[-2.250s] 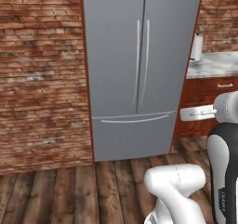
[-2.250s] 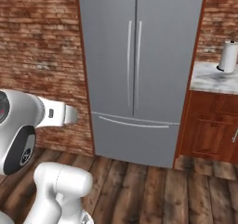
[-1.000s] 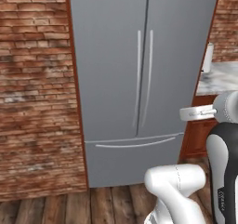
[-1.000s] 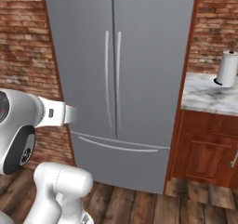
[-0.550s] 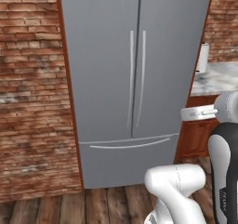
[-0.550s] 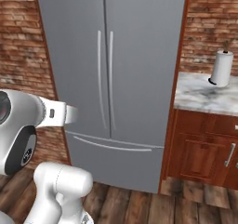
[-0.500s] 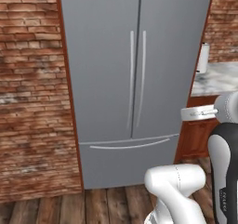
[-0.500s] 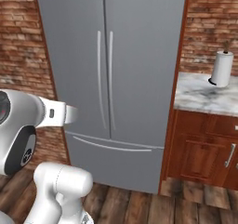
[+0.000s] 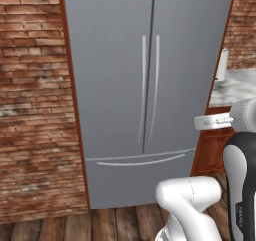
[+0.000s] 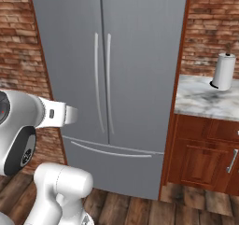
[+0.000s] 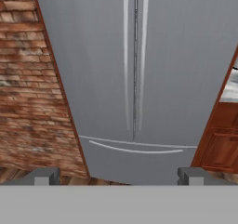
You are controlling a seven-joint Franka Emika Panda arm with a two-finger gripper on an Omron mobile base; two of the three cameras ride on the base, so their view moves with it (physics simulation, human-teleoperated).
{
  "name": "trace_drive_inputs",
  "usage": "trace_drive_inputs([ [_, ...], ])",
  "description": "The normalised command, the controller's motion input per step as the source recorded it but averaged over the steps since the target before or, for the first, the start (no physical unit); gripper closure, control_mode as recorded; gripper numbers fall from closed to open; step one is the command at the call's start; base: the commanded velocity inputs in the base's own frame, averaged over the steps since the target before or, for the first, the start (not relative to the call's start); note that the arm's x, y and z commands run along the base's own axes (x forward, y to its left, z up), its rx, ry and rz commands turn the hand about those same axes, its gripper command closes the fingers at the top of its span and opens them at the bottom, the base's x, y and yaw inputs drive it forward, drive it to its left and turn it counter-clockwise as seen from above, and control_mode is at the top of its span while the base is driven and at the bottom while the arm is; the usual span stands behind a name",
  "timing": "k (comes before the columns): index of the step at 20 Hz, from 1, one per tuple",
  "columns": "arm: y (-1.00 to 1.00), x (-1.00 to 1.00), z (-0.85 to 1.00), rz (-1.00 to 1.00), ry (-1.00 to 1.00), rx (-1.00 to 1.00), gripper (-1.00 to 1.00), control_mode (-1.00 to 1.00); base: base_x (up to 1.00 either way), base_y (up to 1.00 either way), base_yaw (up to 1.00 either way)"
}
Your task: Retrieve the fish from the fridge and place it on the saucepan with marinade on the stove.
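The tall grey metal French-door fridge [image 11: 139,69] fills frame centre, doors shut; the gripper [image 11: 118,175] gapes empty, and may slip off the thin handles.

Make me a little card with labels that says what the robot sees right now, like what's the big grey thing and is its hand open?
big grey thing: the fridge, both doors shut, bottom drawer shut
door handles: two long upright ones side by side at the middle seam
gripper: the gripper is open, holding nothing, pointing at the fridge and not touching it
left of fridge: brick wall
right of fridge: wooden cabinet with a marble counter
on the counter: paper towel roll, standing upright
floor: wooden planks
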Motion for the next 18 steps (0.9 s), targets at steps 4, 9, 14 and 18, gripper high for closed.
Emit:
trace_drive_inputs([
  [4,0.0,0.0,0.0,0.0,0.0,0.0,-1.0,1.0,0.38,0.0,0.0],
  [9,0.0,0.0,0.0,0.0,0.0,0.0,-1.0,1.0,0.36,0.0,0.0],
  [14,0.0,0.0,0.0,0.0,0.0,0.0,-1.0,1.0,0.13,0.0,0.0],
  [18,0.0,0.0,0.0,0.0,0.0,0.0,-1.0,1.0,0.0,0.0,0.0],
])
